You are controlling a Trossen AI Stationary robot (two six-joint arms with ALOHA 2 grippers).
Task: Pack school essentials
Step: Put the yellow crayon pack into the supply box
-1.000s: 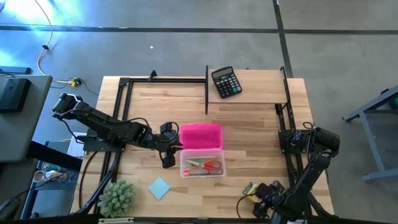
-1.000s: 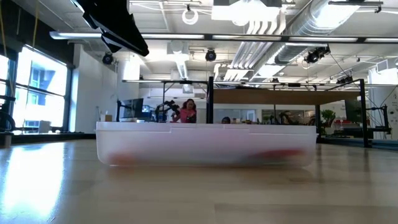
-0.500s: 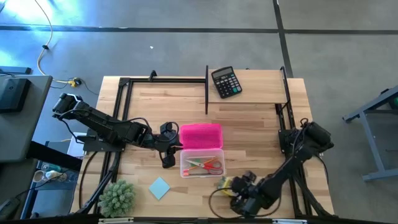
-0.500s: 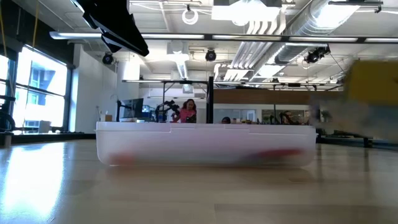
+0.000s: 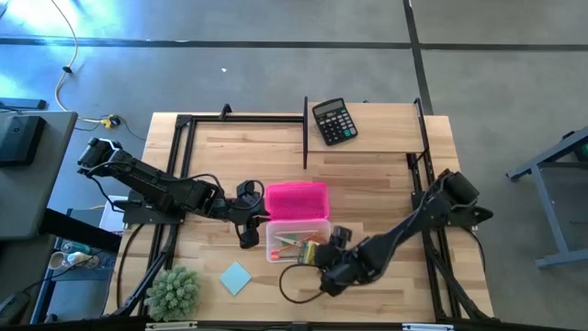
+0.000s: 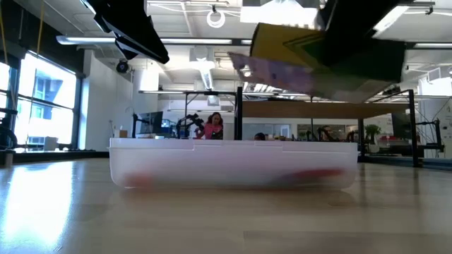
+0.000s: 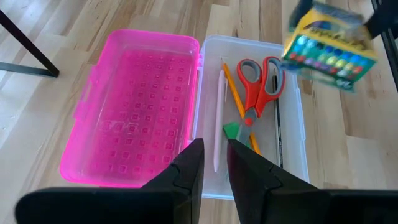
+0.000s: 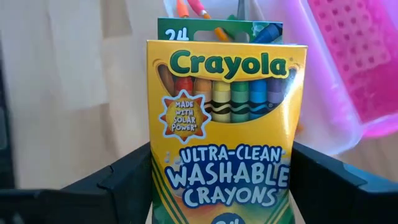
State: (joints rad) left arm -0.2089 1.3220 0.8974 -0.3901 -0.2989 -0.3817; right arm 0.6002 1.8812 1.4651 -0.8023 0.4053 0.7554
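Open-plan robotics lab or industrial workspace, polished concrete floor (image 5: pixel 276 74) with taped lines, exposed ceiling ducts (image 6: pixel 311 28) and strip lights, large windows (image 6: pixel 42 99), other black-framed test rigs (image 6: pixel 395 120) and seated people (image 6: pixel 212 125) beyond the butcher-block table (image 5: pixel 367 175).

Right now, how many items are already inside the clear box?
5 visible: red-handled scissors, orange pencil, pale stick, green eraser, and a dark pen. Others may be hidden.

right tool (image 5: pixel 323 257) carried crayon box (image 5: pixel 310 253) over clear case (image 5: pixel 276 248)
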